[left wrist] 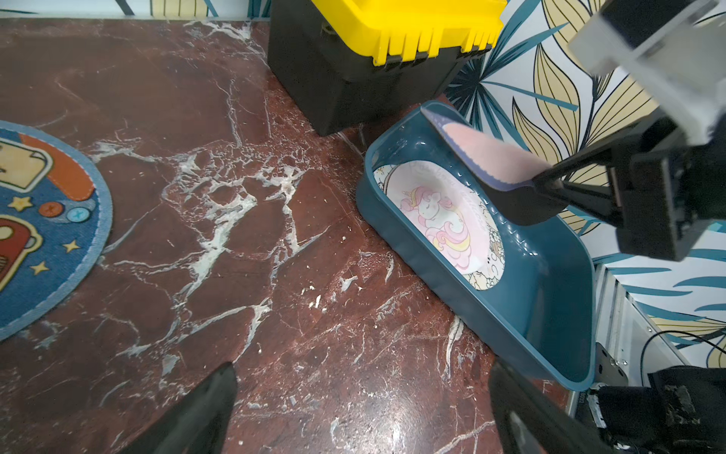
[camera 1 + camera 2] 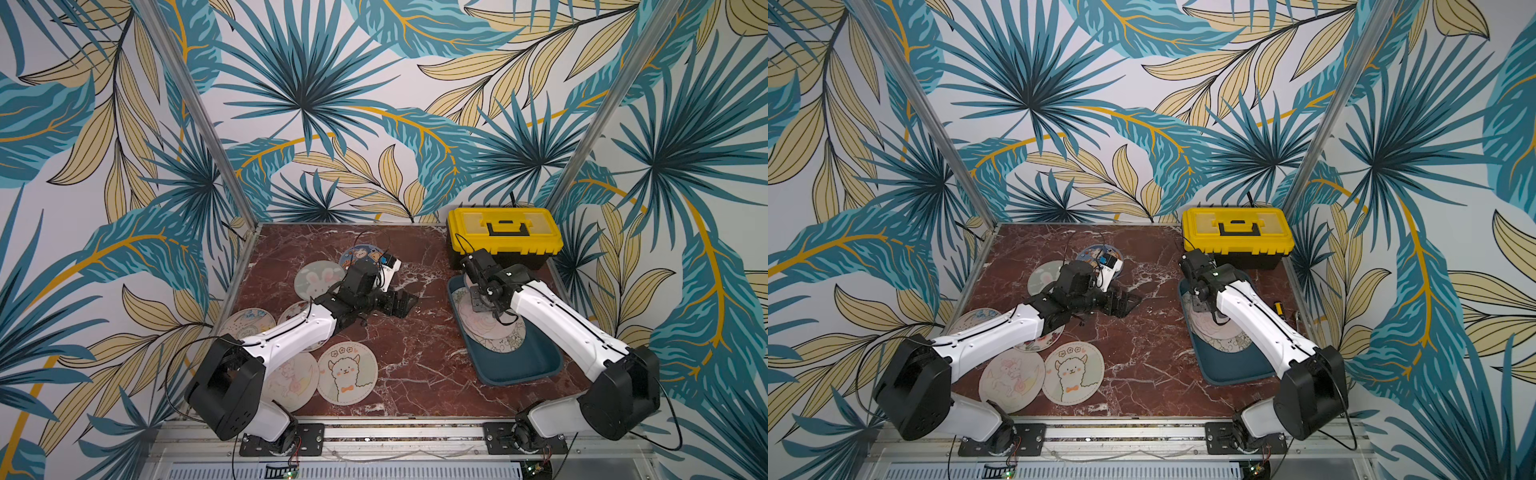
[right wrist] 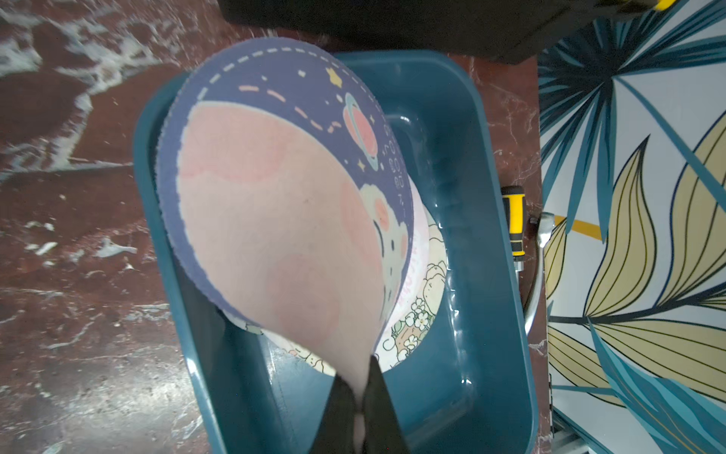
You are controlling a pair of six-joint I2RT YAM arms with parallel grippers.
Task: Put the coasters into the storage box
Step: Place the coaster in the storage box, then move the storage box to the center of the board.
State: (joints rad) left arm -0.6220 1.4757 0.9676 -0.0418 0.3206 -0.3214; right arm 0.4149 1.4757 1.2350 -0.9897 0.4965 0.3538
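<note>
Marble-red tabletop [image 2: 415,365] carries the loose coasters on its left side. Six show in both top views, among them an alpaca coaster [image 2: 347,372] near the front, a bunny coaster [image 2: 318,277] further back and a blue coaster [image 2: 356,252] at the far end, partly hidden by the left arm. Just right of them the left gripper [image 2: 401,302] hangs over bare marble, jaws spread wide and empty.

Further right lies the storage box [image 2: 519,376], with a few coasters stacked flat inside and a unicorn coaster [image 1: 440,220] uppermost. Over it the right gripper [image 3: 359,377] pinches the rim of a navy-and-pink coaster [image 3: 275,196], which hangs tilted with its far edge close to the box's far wall. Behind the box stands a yellow-lidded toolbox [image 2: 503,232].

The step in hand looks like the drop into the box. The next move calls for lowering the disc nearer the stack and parting the jaws, so it settles flat rather than leaning on the wall.
</note>
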